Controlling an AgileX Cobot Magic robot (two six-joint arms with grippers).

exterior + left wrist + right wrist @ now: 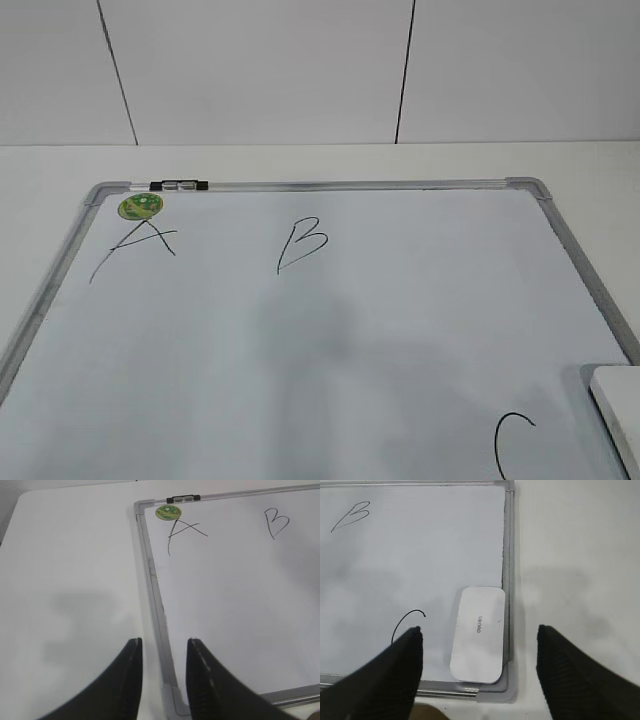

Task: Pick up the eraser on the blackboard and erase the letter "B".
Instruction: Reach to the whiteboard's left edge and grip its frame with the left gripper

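The white eraser [478, 634] lies flat in the near right corner of the blackboard [420, 565]; its edge also shows at the exterior view's lower right [620, 400]. The letter "B" [300, 245] is on the board's far middle, also in the left wrist view [276, 523] and the right wrist view [352, 516]. My right gripper [479, 630] is open wide, hovering above the eraser with a finger on each side. My left gripper [164, 645] is open and empty over the board's near left frame [155, 590]. Neither gripper shows in the exterior view.
A handwritten "A" [135, 245] and a round green sticker [141, 206] sit at the board's far left corner, a "C" [510, 445] near the eraser. A black-and-silver clip [180, 185] is on the far frame. White tabletop [70, 580] surrounds the board.
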